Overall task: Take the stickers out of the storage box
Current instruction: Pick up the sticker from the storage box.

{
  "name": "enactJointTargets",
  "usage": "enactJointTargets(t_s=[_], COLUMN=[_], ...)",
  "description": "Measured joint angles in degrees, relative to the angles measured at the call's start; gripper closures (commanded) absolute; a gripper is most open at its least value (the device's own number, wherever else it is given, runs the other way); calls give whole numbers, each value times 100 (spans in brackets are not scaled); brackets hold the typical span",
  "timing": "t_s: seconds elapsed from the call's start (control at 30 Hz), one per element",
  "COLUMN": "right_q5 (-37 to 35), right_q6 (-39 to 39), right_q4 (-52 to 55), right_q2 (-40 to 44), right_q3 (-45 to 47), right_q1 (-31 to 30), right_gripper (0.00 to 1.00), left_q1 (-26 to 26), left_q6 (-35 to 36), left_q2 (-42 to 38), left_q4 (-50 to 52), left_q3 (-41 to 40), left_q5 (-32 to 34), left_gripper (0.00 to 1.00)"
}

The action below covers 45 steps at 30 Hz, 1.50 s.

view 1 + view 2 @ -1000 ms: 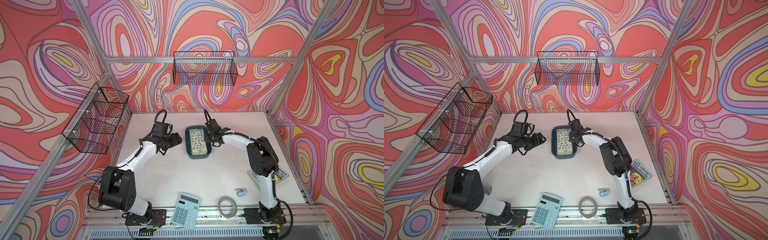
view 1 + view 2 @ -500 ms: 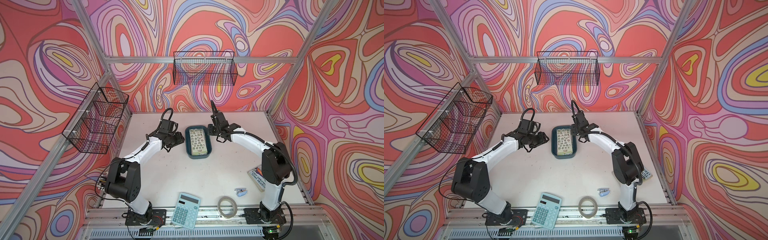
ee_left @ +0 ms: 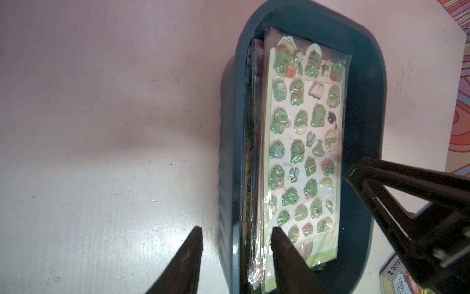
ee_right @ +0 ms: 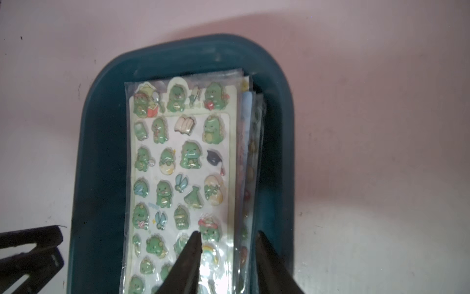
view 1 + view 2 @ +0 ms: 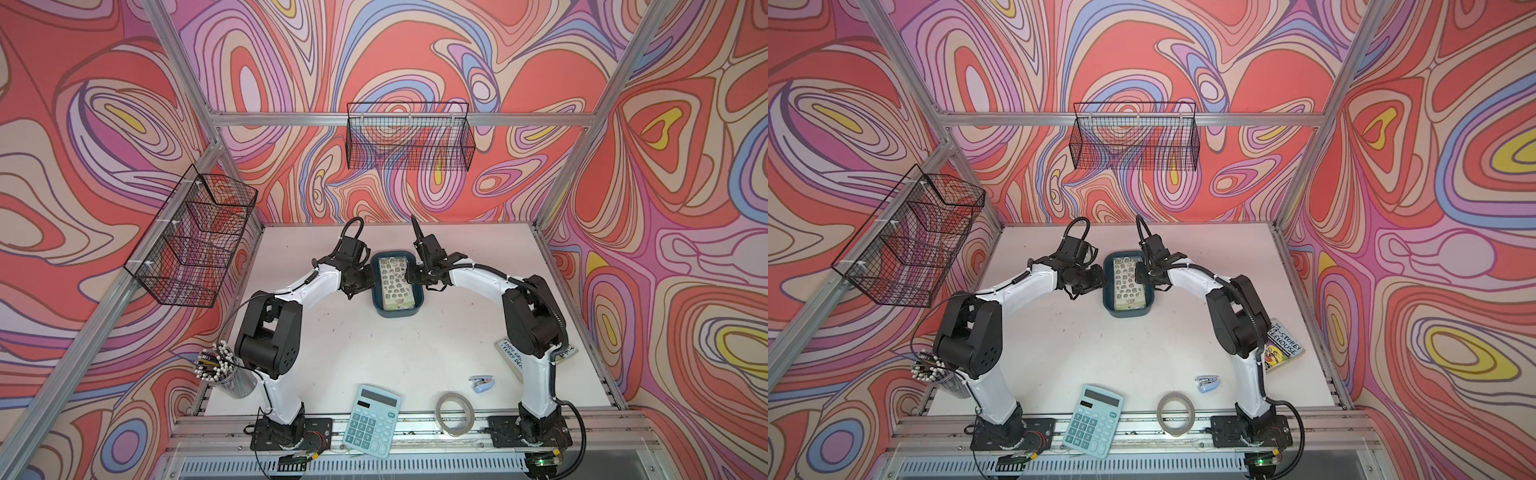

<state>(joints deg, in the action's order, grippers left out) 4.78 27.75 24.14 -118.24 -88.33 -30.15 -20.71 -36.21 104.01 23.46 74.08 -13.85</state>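
On the white table [image 5: 374,357], your left arm [image 5: 307,286] and right arm [image 5: 478,278] flank the teal box [image 5: 397,313] from its long sides, as both top views show. The box [image 3: 363,81] lies directly beneath both grippers. The stickers [image 3: 305,142] rest inside it, a fanned stack whose top sheet [image 4: 178,157] carries green cartoon dinosaurs. Your left gripper [image 3: 236,230] stands spread astride the box wall on its own side. One finger [image 3: 189,257] hangs over bare table outside, the other [image 3: 281,254] inside over the stack's edge, with daylight between outer finger and wall. Opposite, your right gripper [image 4: 227,234] is likewise spread, one finger [image 4: 189,254] above the top sheet, its mate [image 4: 269,257] between stack and wall. Sheet edges lie in that gap; whether they are touched, you cannot tell.
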Motion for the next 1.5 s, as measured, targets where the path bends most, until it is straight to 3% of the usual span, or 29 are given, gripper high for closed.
enactJointTargets(t_s=[0.07, 0.4, 1.1, 1.4, 1.5], right_q5=[7, -33, 131, 297, 413], right_q6=[-2, -44, -4, 94, 142], right_q4=[42, -46, -184, -284, -306], right_q2=[-76, -317, 50, 190, 190], right_q3=[-66, -225, -186, -164, -160], right_q1=[-20, -68, -107, -107, -107], right_gripper=[64, 88, 100, 100, 100], left_q1=[0, -33, -37, -37, -37], left_q6=[2, 0, 0, 2, 4], left_q2=[7, 81, 107, -11, -31], left_q4=[15, 46, 87, 170, 170], left_q3=[9, 46, 127, 127, 127], left_q5=[-2, -2, 44, 46, 44], left_gripper=[53, 54, 54, 54, 58])
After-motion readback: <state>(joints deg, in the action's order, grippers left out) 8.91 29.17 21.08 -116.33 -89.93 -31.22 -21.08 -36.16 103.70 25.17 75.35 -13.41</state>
